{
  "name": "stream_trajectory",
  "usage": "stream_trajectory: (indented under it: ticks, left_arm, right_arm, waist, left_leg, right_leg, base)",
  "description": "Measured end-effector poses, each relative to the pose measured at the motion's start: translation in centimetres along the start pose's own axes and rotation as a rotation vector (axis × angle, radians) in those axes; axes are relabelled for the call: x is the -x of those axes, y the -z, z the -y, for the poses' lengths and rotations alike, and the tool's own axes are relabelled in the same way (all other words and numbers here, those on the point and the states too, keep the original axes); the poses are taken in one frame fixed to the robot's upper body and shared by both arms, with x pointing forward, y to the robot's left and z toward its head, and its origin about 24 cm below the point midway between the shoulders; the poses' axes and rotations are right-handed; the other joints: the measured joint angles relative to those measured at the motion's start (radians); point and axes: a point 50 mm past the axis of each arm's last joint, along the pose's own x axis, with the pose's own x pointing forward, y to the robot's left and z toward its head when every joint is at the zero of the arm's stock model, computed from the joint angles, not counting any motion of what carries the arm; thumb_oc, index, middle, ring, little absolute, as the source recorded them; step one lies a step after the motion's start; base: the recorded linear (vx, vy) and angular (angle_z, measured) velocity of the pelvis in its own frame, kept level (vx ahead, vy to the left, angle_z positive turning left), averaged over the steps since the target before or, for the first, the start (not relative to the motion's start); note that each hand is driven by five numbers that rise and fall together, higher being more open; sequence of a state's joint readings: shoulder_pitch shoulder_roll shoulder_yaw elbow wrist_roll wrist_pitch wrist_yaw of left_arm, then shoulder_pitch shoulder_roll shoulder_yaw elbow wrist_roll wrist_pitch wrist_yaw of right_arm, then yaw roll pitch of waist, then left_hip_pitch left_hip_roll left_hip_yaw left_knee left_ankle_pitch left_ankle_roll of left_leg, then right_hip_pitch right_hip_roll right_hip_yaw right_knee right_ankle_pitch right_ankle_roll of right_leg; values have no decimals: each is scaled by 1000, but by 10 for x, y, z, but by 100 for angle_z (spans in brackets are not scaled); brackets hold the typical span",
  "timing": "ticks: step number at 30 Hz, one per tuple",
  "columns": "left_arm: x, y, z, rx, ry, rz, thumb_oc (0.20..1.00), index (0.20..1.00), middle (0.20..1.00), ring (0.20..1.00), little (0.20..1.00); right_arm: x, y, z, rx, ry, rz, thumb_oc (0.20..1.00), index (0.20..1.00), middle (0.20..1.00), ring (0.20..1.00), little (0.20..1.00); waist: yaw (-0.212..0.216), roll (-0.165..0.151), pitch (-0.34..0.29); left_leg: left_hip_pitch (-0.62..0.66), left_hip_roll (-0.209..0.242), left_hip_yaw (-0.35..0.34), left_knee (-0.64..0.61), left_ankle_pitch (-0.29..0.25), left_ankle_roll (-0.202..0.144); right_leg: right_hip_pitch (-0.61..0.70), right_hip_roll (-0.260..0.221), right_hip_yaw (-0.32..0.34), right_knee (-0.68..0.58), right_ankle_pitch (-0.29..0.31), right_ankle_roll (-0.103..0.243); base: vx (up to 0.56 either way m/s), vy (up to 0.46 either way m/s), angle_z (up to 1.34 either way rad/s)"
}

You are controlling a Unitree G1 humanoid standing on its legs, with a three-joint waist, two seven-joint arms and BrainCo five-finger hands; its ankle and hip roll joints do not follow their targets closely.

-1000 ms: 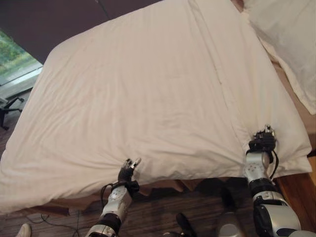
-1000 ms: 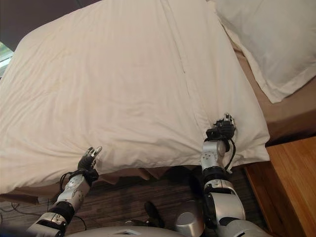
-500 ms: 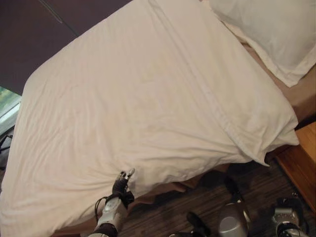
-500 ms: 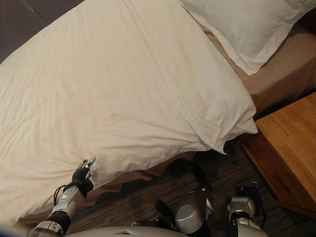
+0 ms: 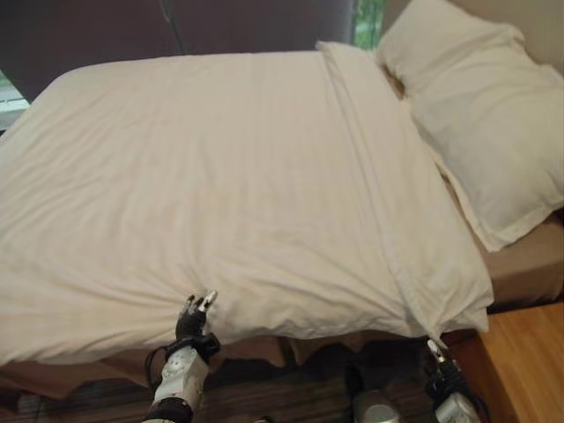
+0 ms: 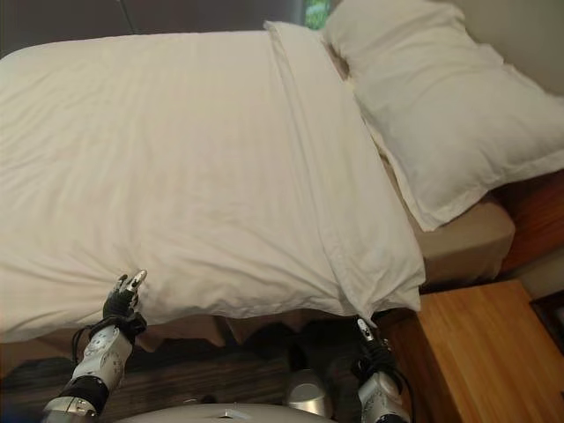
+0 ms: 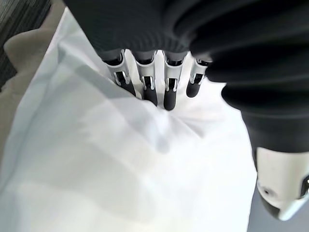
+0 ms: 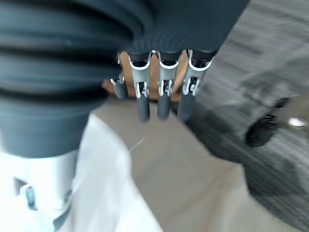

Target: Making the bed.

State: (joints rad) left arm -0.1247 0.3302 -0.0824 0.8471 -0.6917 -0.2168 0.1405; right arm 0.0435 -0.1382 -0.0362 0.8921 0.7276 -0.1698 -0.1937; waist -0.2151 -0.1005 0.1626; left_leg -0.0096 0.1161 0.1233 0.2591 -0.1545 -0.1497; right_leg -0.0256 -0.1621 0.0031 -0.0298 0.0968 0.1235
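Observation:
A white duvet lies spread flat over the bed, its folded-back hem running toward the head. A white pillow rests at the head, on the tan fitted sheet. My left hand is at the duvet's near edge, where creases fan out from it. In the left wrist view its fingers are spread open against the creased white cloth. My right hand hangs just below the duvet's near right corner. Its fingers are relaxed and hold nothing, over tan sheet and floor.
A wooden nightstand stands by the bed's near right corner, close to my right hand. A tan skirt hangs below the duvet's near edge. Dark wood-plank floor lies under me. A dark curtain backs the bed's far side.
My right hand let go of the duvet's corner, dropped low, and now sits just under that corner. The view swung toward the head of the bed. The left hand stayed open at the duvet's near edge.

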Motion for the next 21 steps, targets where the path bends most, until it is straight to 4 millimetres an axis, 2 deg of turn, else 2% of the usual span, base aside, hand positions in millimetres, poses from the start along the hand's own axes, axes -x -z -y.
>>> stream_trajectory:
  ticks: [1, 2, 3, 4, 6, 7, 8, 9, 10, 12, 13, 14, 15, 17, 18, 19, 20, 21]
  left_arm:
    - [2, 0, 2, 6, 9, 7, 1000, 1000, 1000, 1000, 1000]
    - [2, 1, 2, -17, 14, 7, 1000, 1000, 1000, 1000, 1000]
    - [3, 2, 3, -43, 21, 5, 1000, 1000, 1000, 1000, 1000]
    - [2, -2, 5, -66, 38, 19, 1000, 1000, 1000, 1000, 1000]
    - [6, -1, 3, -116, 55, 24, 1000, 1000, 1000, 1000, 1000]
    - [7, 1, 3, -119, 59, 18, 1000, 1000, 1000, 1000, 1000]
    - [9, 3, 2, -145, 60, 16, 1000, 1000, 1000, 1000, 1000]
    - [10, 2, 0, -160, 61, 18, 1000, 1000, 1000, 1000, 1000]
    - [11, 1, 0, -160, 64, 23, 1000, 1000, 1000, 1000, 1000]
    - [12, 0, 2, -154, 73, 19, 1000, 1000, 1000, 1000, 1000]
    - [15, -3, 8, -154, 100, 38, 1000, 1000, 1000, 1000, 1000]
    - [15, -6, 7, -174, 105, 47, 1000, 1000, 1000, 1000, 1000]
    - [18, -4, 6, -173, 106, 47, 1000, 1000, 1000, 1000, 1000]
    - [22, -3, 3, -174, 105, 49, 1000, 1000, 1000, 1000, 1000]
    - [27, 6, 3, -191, 112, 19, 1000, 1000, 1000, 1000, 1000]
    - [29, 11, 5, -200, 126, -1, 1000, 1000, 1000, 1000, 1000]
    - [32, 16, 8, -191, 133, -17, 1000, 1000, 1000, 1000, 1000]
    - [34, 22, 16, -175, 146, -40, 1000, 1000, 1000, 1000, 1000]
  right_arm:
    - [2, -1, -3, 8, -17, 12, 1000, 1000, 1000, 1000, 1000]
    - [5, 7, -7, 18, -34, -4, 1000, 1000, 1000, 1000, 1000]
    - [8, 11, -10, 26, -51, -8, 1000, 1000, 1000, 1000, 1000]
    - [13, 19, -20, 15, -82, -32, 1000, 1000, 1000, 1000, 1000]
    - [19, 26, -33, 24, -132, -46, 1000, 1000, 1000, 1000, 1000]
    - [21, 28, -33, 27, -138, -51, 1000, 1000, 1000, 1000, 1000]
    - [22, 29, -33, 31, -143, -49, 1000, 1000, 1000, 1000, 1000]
    - [23, 25, -36, 37, -158, -33, 1000, 1000, 1000, 1000, 1000]
    - [24, 16, -42, 61, -194, 14, 1000, 1000, 1000, 1000, 1000]
    - [25, 0, -49, 88, -237, 78, 1000, 1000, 1000, 1000, 1000]
    - [25, -18, -54, 112, -277, 155, 1000, 1000, 1000, 1000, 1000]
    - [27, -27, -63, 123, -309, 193, 1000, 1000, 1000, 1000, 1000]
    - [30, -39, -72, 132, -347, 248, 1000, 1000, 1000, 1000, 1000]
    - [34, -46, -80, 132, -392, 283, 1000, 1000, 1000, 1000, 1000]
    - [35, -50, -85, 163, -418, 305, 1000, 1000, 1000, 1000, 1000]
    - [35, -53, -88, 178, -429, 318, 1000, 1000, 1000, 1000, 1000]
    - [37, -56, -97, 211, -466, 331, 1000, 1000, 1000, 1000, 1000]
    - [37, -58, -100, 235, -480, 337, 1000, 1000, 1000, 1000, 1000]
  waist:
    - [-13, 13, -8]
    - [-20, -21, -19]
    - [-28, -40, -42]
    - [-31, -74, -60]
    - [-30, -71, -62]
    - [-29, -68, -66]
    - [-30, -65, -71]
    - [-24, -56, -68]
    - [2, -40, -61]
    - [14, -23, -62]
    - [39, -14, -61]
    - [55, -15, -55]
    - [73, -11, -53]
    - [89, -7, -47]
    - [102, 13, -48]
    - [115, 18, -51]
    - [126, 25, -45]
    - [117, 49, -30]
  left_leg:
    - [22, -1, 2, -42, -22, 44]
    - [36, -26, 10, -67, -15, 75]
    - [26, -42, 27, -66, -11, 85]
    - [18, -71, 49, -88, -1, 115]
    - [40, -65, 100, -124, 13, 134]
    - [46, -62, 119, -142, 29, 155]
    - [56, -62, 152, -178, 65, 186]
    - [55, -50, 192, -193, 92, 195]
    - [66, -31, 232, -233, 125, 201]
    - [61, -17, 255, -262, 156, 217]
    - [72, -6, 258, -297, 178, 215]
    - [67, -4, 272, -292, 193, 219]
    - [73, 1, 284, -306, 190, 209]
    - [83, -7, 282, -322, 198, 197]
    - [85, -23, 264, -344, 208, 165]
    - [73, -28, 250, -348, 216, 154]
    - [47, -23, 255, -350, 233, 129]
    - [41, -6, 250, -358, 241, 117]
  right_leg:
    - [10, -1, -7, -1, 6, 7]
    - [6, -26, -3, 2, 18, 22]
    - [-7, -46, -1, 4, 22, 20]
    - [-29, -68, 9, 20, 60, 60]
    - [-78, -64, 7, 32, 122, 95]
    - [-84, -59, -8, 30, 117, 100]
    - [-97, -56, -43, 46, 84, 113]
    - [-123, -60, -129, 131, 48, 93]
    - [-150, -45, -163, 264, -5, 72]
    - [-143, -41, -153, 416, -63, 86]
    - [-83, -40, -128, 454, -111, 88]
    - [-47, -50, -108, 454, -143, 107]
    - [0, -49, -71, 436, -144, 105]
    - [93, -45, -54, 288, -151, 110]
    - [107, -39, -51, 210, -151, 108]
    - [106, -37, -62, 157, -149, 97]
    - [104, -36, -63, 91, -168, 55]
    - [111, -20, -67, 53, -151, 57]
  base:
    - [-290, 210, 27]
    - [-266, 146, 17]
    - [-269, 70, -5]
    - [-292, 57, -25]
    - [-264, 43, -56]
    - [-457, 76, -62]
    - [-596, 101, -41]
    - [-627, 108, -70]
    - [-360, 61, -51]
    - [-212, 33, -40]
    - [-287, 38, -37]
    - [-341, 46, -64]
    - [-192, 24, -54]
    - [-156, 10, -55]
    - [-164, -8, -68]
    - [-177, -29, -95]
    - [-54, -77, -70]
    - [-23, -116, -43]
